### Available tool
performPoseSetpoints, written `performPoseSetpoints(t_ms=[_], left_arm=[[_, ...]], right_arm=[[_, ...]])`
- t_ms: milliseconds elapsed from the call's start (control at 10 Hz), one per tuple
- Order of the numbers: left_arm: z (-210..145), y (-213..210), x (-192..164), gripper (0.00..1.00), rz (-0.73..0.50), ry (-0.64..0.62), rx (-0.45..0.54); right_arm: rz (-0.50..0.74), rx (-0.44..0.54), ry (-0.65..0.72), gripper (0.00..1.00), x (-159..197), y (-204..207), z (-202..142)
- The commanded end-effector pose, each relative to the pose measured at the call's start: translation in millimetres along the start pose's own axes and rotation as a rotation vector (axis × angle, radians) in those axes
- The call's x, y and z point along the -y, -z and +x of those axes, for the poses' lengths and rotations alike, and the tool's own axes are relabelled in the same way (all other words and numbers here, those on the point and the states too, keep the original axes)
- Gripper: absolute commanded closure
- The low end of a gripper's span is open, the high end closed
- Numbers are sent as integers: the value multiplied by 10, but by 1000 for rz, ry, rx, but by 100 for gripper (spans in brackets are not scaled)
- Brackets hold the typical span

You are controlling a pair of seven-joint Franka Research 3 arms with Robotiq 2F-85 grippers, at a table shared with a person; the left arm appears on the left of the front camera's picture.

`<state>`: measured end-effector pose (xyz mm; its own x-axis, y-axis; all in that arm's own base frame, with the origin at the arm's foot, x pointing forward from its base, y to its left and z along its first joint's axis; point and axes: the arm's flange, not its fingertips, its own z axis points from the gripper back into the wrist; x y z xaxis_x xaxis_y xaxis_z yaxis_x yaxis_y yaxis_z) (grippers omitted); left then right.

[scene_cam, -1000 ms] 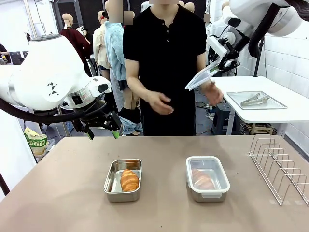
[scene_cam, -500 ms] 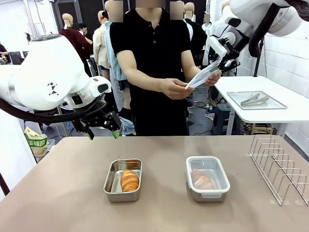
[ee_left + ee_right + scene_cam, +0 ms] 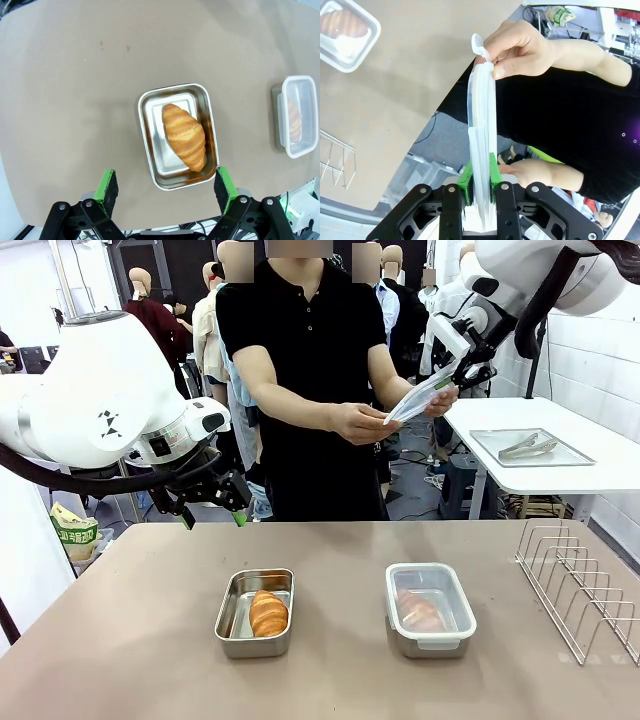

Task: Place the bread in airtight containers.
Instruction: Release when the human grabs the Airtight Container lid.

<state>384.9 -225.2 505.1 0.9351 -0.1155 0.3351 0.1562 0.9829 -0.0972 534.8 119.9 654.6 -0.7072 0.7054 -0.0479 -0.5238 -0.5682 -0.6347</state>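
**Clear lid held between our right gripper and the person**

While our right gripper stays raised above the far right of the brown table, its green pads are clamped on a clear plastic snap lid, which stands edge-on between them in the right wrist view. One of the person's hands pinches the lid's far end, and the other hand lies close beside the pads. From the front we see the same lid slanting down from that gripper toward the person in the black shirt, who stands at the far side of the table with both hands on it.

Our left gripper hangs over the near left part of the table with its jaws spread wide and nothing between them. Below it sits an uncovered rectangular stainless-steel tin with rounded corners, and a golden-brown ridged croissant roll lies slanted inside it. In the front view this open tin is left of centre.

Well apart to its right stands a second steel tin with a clear lid seated on it; a second golden roll shows dimly through the plastic. A wire rack stands at the table's right edge. On a white side table behind, a flat steel tray carries metal tongs.
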Motion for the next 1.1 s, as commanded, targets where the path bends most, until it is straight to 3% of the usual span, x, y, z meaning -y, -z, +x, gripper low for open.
performPoseSetpoints(t_ms=[0,500,600,1000], left_arm=[[7,-7,-9,0,7,0,4],[7,-7,-9,0,7,0,4],[7,-7,-9,0,7,0,4],[7,-7,-9,0,7,0,4]], right_arm=[[-11,1,-3,100,-12,-14,6],[-2,-18,12,100,16,-26,35],[-6,6,30,90,4,-32,49],[-22,-13,17,17,-7,-88,75]])
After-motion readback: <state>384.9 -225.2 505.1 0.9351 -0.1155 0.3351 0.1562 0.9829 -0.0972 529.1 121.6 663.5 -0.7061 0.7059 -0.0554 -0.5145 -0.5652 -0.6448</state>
